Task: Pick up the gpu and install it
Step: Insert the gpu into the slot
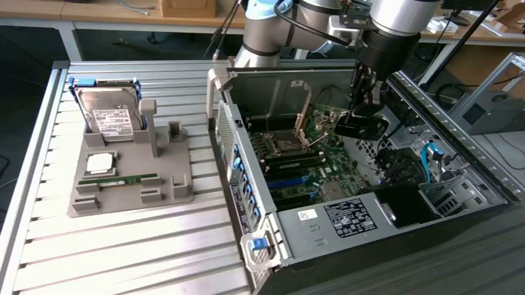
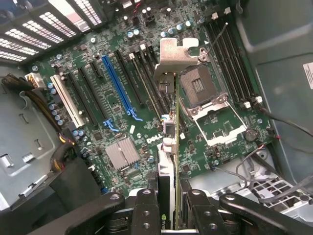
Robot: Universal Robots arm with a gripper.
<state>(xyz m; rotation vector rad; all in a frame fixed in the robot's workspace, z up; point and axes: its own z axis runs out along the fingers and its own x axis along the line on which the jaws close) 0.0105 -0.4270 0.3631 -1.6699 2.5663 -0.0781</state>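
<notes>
**Materials / finish rundown**

gpu (image 2: 171,142): bare silver metal bracket with a dull sheen, card edge dark and matt. gripper (image 2: 173,208): matt black links. motherboard (image 2: 142,129): green, slightly glossy. case (image 1: 271,92): matt grey sheet metal. table (image 1: 123,252): ribbed aluminium, brushed sheen. holder tray (image 1: 123,200): matt grey plastic. hard drive (image 1: 112,114): shiny metal, white paper label.

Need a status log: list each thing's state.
gpu, held edge-on over the motherboard.
claw, shut on gpu.
computer case, side open.
CPU socket, open, empty.
blue slot, empty.
hard drive, upright in grey holder.
memory stick, flat in grey holder.
</notes>
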